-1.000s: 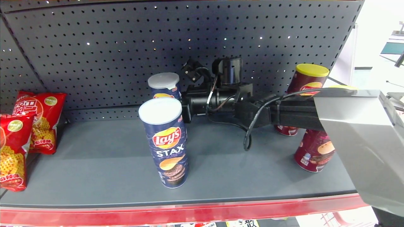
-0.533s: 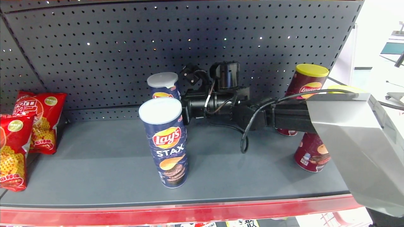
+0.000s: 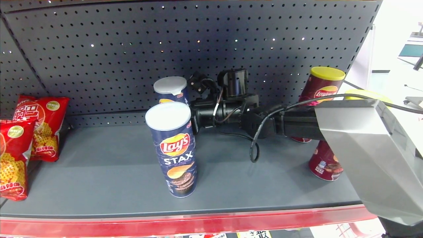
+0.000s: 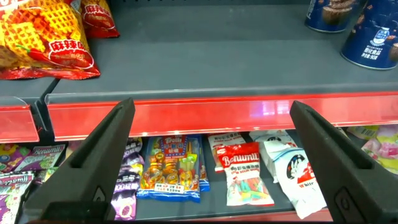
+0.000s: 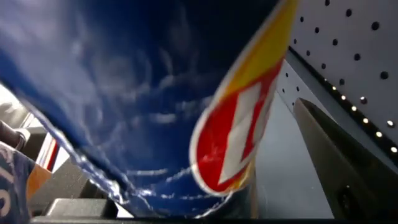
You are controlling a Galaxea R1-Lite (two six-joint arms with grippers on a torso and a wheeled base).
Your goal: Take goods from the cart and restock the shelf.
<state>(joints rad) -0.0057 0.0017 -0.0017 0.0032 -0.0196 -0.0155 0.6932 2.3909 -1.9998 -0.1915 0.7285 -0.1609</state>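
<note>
Right claw (image 3: pixel 194 119): at the rear blue can (image 3: pixel 170 88), directly behind the front blue can (image 3: pixel 173 148), with the arm stretched in level from that can's right. Not clamped on the rear can, only set open around it.
Left claw (image 4: pixel 211 104): spread wide with nothing between, held out in front of the shelf, lower than the front blue can's base and off to that can's left.
Rear blue can: upright, straight behind the front blue can and just beside it, between that can and the pegboard (image 3: pixel 132 49). Grey lid showing above and behind the front can's white lid, base hidden by the front can. Looms very close in the right wrist view (image 5: pixel 143 93).
Front blue can: upright on the shelf (image 3: pixel 109 172), white lid, standing free of the arm.
Red cans: two with yellow lids, well to the right of the front blue can. One (image 3: pixel 323 84) is farther back near the pegboard, the other (image 3: pixel 323 162) is farther forward, and both are partly covered by the arm.
Red snack bags: two, well to the left of the front blue can, one (image 3: pixel 44 127) behind the other (image 3: pixel 13 158).
Red lip (image 3: pixel 165 225): along the shelf's front edge, below and in front of the front blue can.
Packets (image 4: pixel 245 177): assorted goods on the level beneath, lower than the front blue can.
</note>
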